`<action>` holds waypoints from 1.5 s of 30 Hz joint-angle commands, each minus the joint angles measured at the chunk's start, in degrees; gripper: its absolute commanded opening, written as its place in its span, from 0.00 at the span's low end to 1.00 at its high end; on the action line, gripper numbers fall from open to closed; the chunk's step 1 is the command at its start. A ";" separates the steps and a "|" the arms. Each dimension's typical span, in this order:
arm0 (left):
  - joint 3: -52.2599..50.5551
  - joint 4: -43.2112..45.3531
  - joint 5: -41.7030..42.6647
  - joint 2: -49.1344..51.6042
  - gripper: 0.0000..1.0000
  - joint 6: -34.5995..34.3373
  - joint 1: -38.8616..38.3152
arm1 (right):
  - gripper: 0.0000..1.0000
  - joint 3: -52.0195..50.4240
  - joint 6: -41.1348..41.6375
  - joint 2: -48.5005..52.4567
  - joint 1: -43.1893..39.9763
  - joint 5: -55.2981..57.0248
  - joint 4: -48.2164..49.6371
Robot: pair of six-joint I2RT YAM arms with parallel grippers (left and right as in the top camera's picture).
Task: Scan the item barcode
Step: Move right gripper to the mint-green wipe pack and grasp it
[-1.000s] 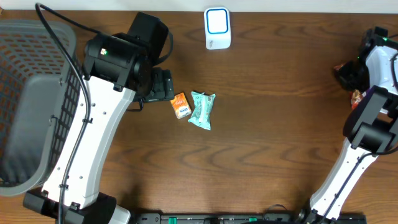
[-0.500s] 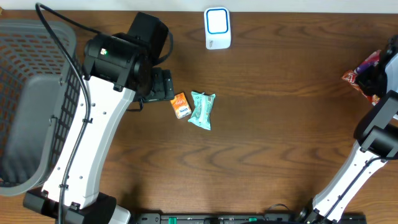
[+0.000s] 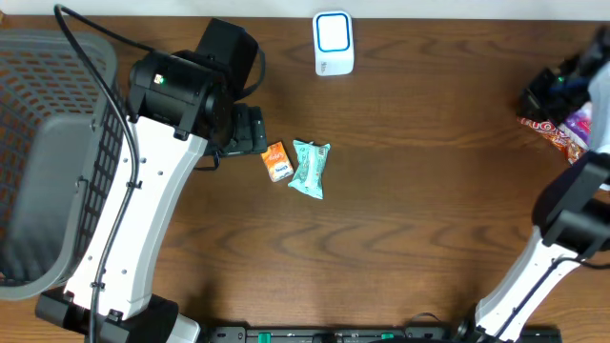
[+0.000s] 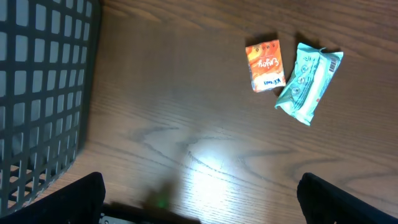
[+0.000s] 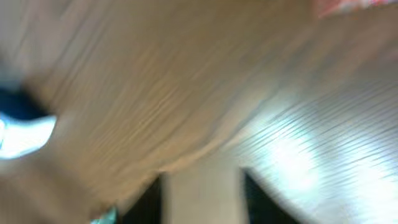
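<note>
swung since a second ago, my right pincer (image 3: 558, 95) hangs by the red snack packet (image 3: 545, 127), grip untellable; left pincer (image 4: 199, 196) stands wide apart.

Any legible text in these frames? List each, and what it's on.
"Enjoy", sideways, likely reading: orange box.
Teal packet: print and barcode too small to read.
Red packet: lettering blurred.
Scanner: small mark, unreadable.
Right wrist view: motion blur, nothing legible.

print | orange box (image 4: 264, 65): "enjoy" | rest too small to read
</note>
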 commanded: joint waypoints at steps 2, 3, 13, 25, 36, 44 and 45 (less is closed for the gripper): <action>0.48 -2.84 -0.09 0.00 0.98 -0.24 0.15 | 0.69 -0.24 -4.76 -1.07 8.94 -5.27 -3.76; 0.48 -2.84 -0.09 0.00 0.98 -0.24 0.15 | 0.68 -0.87 -5.55 -1.07 10.95 -5.25 -4.48; 0.48 -2.84 -0.09 0.00 0.98 -0.24 0.15 | 0.97 -10.86 -6.51 -1.05 31.58 4.22 -0.74; 0.48 -2.84 -0.09 0.00 0.98 -0.24 0.15 | 0.93 -14.03 -4.52 -0.79 48.22 5.75 7.13; 0.48 -2.84 -0.09 0.00 0.98 -0.24 0.15 | 0.60 -22.10 1.20 -0.70 53.42 6.38 15.15; 0.48 -2.84 -0.09 0.00 0.98 -0.24 0.15 | 0.60 -25.00 5.86 -0.85 53.79 25.49 11.80; 0.48 -2.84 -0.09 0.00 0.98 -0.24 0.15 | 0.61 -24.28 5.97 -0.90 53.13 28.79 9.16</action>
